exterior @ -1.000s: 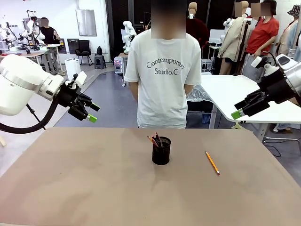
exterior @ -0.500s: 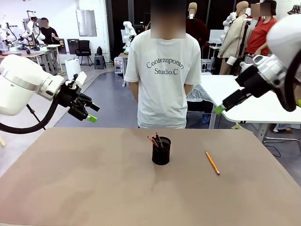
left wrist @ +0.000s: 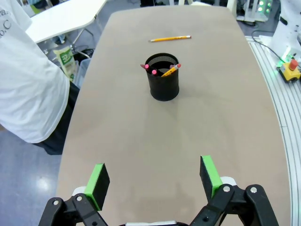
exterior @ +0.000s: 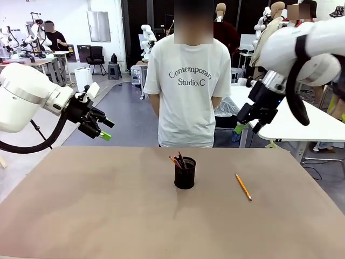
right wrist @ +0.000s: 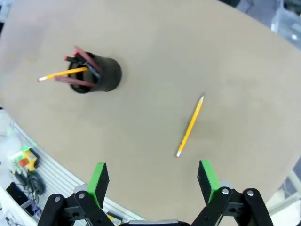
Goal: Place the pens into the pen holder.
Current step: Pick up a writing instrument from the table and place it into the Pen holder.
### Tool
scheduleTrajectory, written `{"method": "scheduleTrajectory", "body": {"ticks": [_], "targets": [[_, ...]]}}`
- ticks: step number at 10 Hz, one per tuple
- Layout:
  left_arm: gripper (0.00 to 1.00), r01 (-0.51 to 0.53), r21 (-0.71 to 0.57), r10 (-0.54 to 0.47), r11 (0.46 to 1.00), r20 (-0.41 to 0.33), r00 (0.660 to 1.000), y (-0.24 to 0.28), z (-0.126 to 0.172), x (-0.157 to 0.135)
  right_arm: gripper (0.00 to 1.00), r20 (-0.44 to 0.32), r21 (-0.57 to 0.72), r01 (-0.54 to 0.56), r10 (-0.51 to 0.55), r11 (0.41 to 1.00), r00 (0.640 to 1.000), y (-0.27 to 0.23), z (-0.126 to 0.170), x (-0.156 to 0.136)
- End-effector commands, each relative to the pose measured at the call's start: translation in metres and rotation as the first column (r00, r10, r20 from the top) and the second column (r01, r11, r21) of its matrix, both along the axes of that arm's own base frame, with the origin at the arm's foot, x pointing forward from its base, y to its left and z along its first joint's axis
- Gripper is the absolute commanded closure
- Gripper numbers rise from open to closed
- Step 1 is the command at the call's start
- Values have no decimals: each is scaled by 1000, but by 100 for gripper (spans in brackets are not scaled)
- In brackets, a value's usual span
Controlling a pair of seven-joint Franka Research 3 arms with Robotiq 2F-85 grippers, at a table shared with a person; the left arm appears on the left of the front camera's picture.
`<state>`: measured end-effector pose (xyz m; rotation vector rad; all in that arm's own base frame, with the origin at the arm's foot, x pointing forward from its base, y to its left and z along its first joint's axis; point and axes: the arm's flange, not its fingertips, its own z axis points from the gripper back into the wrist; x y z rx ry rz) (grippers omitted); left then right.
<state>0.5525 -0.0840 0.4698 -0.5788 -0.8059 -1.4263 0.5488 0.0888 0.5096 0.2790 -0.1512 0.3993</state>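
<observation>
Above the table's (exterior: 81, 205) far right edge, the right gripper (exterior: 246, 128) hangs with jaws spread and empty. The left gripper (exterior: 108, 129) hangs over the left side, its jaws also spread. The pencil (exterior: 243, 186) lies flat, well right of the holder (exterior: 185, 174). Advised: descend over the pencil's middle, jaws across its shaft. The holder stands upright, with several pens (exterior: 179, 159) leaning inside.
</observation>
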Motion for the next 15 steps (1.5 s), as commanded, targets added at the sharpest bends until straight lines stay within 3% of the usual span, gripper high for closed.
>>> {"method": "scheduleTrajectory", "body": {"ticks": [1,4,6,7,14,15], "targets": [[0,4,-5,-4,1000,-6,1000,2,2,-1,0,-37,-115,58,-62,992,997,12,-7,16],[0,4,-5,-4,1000,-6,1000,2,2,-1,0,-5,-245,63,-66,967,998,33,-50,21],[0,4,-5,-4,1000,-6,1000,2,2,-1,0,58,-222,101,-91,970,994,42,-68,21],[0,4,-5,-4,1000,-6,1000,2,2,-1,0,-20,-220,40,-45,975,999,33,-56,22],[0,4,-5,-4,1000,-6,1000,2,2,-1,0,-15,-227,48,-52,973,999,36,-61,21],[0,4,-5,-4,1000,-6,1000,2,2,-1,0,-12,-257,134,-142,957,990,40,-81,15]]}}
